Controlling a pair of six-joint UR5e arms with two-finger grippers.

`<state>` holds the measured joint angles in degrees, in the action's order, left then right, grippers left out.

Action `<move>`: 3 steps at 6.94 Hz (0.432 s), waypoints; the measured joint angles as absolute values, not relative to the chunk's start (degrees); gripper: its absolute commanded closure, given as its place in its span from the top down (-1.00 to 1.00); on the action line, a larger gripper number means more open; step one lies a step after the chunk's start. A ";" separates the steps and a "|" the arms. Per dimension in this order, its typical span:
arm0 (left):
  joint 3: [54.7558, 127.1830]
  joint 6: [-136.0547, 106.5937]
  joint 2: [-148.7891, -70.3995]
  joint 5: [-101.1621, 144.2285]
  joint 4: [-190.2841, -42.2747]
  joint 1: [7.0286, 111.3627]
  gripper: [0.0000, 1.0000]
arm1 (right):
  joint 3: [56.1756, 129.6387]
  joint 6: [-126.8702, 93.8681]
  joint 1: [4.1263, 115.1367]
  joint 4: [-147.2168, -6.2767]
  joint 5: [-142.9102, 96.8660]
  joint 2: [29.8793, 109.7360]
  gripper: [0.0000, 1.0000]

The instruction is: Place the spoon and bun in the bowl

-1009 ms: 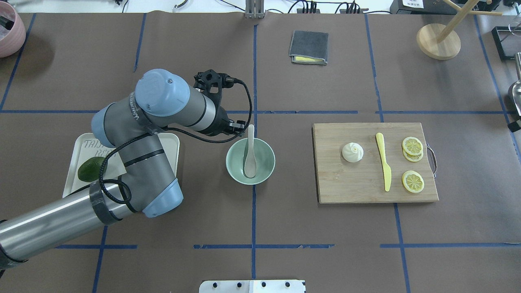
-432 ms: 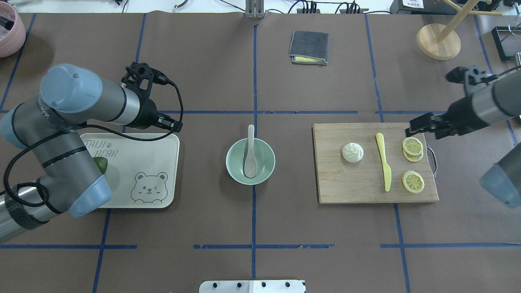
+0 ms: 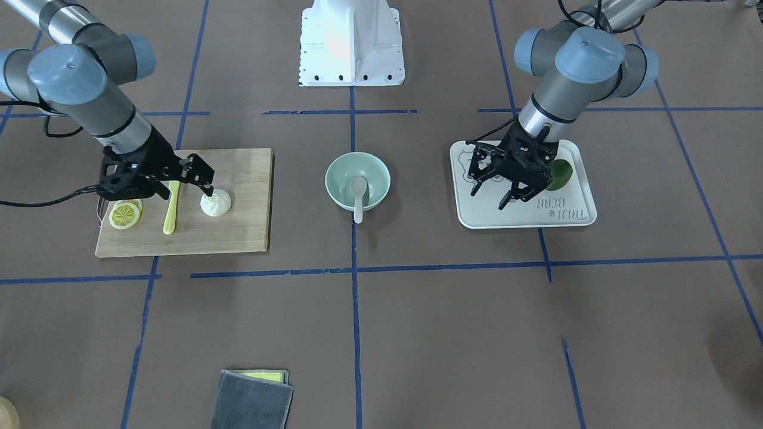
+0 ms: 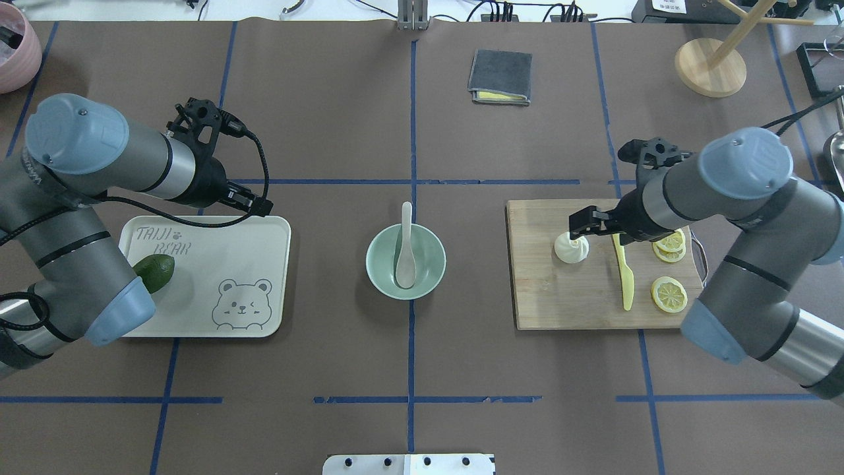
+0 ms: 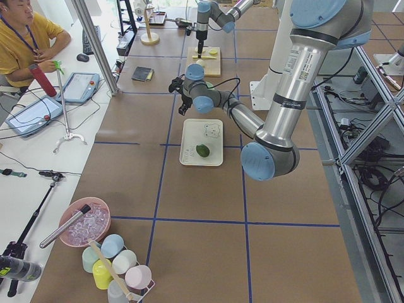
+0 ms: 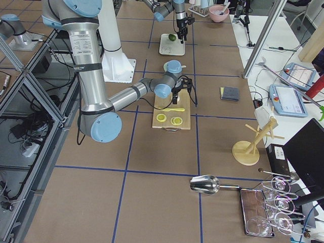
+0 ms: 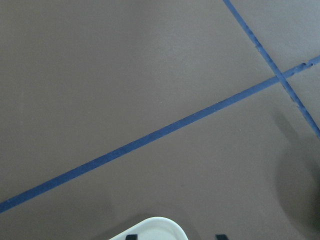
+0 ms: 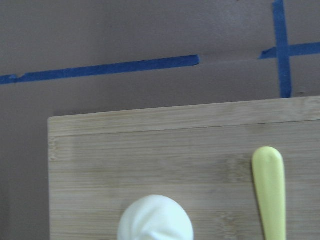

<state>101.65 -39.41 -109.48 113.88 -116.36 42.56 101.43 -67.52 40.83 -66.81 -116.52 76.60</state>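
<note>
The off-white spoon (image 4: 404,247) lies in the mint-green bowl (image 4: 379,277) at the table's middle, its handle over the far rim; they also show in the front view (spoon (image 3: 357,193), bowl (image 3: 338,170)). The white pleated bun (image 4: 571,251) sits on the wooden cutting board (image 4: 560,303); it also shows in the front view (image 3: 216,204) and the right wrist view (image 8: 155,220). My right gripper (image 4: 583,231) hangs open just above the bun, also in the front view (image 3: 185,187). My left gripper (image 4: 254,201) is open and empty over the tray's far edge, also in the front view (image 3: 503,193).
On the board lie a yellow plastic knife (image 4: 623,264) and lemon slices (image 4: 669,293). The cream bear tray (image 4: 250,237) holds an avocado (image 4: 153,274). A grey cloth (image 4: 500,76), a wooden stand (image 4: 710,66) and a pink bowl (image 4: 13,46) stand at the far side.
My left arm has drawn back leftward from the bowl to the tray, leaving the spoon in the bowl. My right arm has come in from the right to above the bun.
</note>
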 measured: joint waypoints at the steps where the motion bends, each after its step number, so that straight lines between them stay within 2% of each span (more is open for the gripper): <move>1: 101.54 -39.35 -109.42 114.07 -116.41 42.58 0.31 | 100.58 -67.81 40.09 -69.56 -115.12 74.28 1.00; 3: 101.52 -39.37 -109.40 114.16 -116.47 42.56 0.34 | 100.17 -67.93 39.09 -71.41 -113.19 73.58 1.00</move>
<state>101.52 -39.37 -109.40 114.16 -116.47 42.56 100.17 -67.93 39.09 -71.41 -113.19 73.58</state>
